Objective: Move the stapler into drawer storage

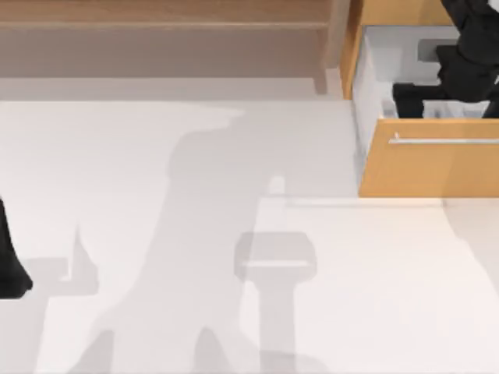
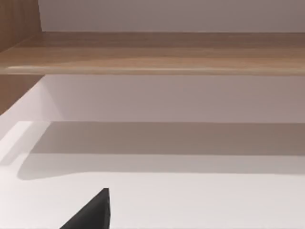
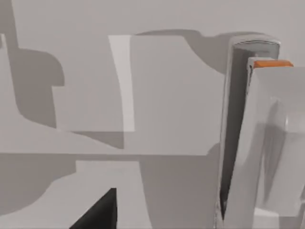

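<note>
The drawer (image 1: 437, 167) stands pulled open at the back right of the table, with an orange-tan front, a thin silver bar handle and a white inside. My right gripper (image 1: 437, 97) hangs over the open drawer. In the right wrist view the stapler (image 3: 259, 143), pale silver-grey with a small orange end, stands very close to the camera over the drawer's white floor (image 3: 167, 95). It casts a shadow on that floor. I cannot tell whether the stapler is held or rests on the floor. My left arm (image 1: 12, 273) is parked at the table's left edge.
A duller brown wooden shelf unit (image 1: 156, 39) runs along the back of the table left of the drawer. The left wrist view faces its lower shelf (image 2: 152, 52). The white tabletop (image 1: 234, 273) carries the arms' shadows.
</note>
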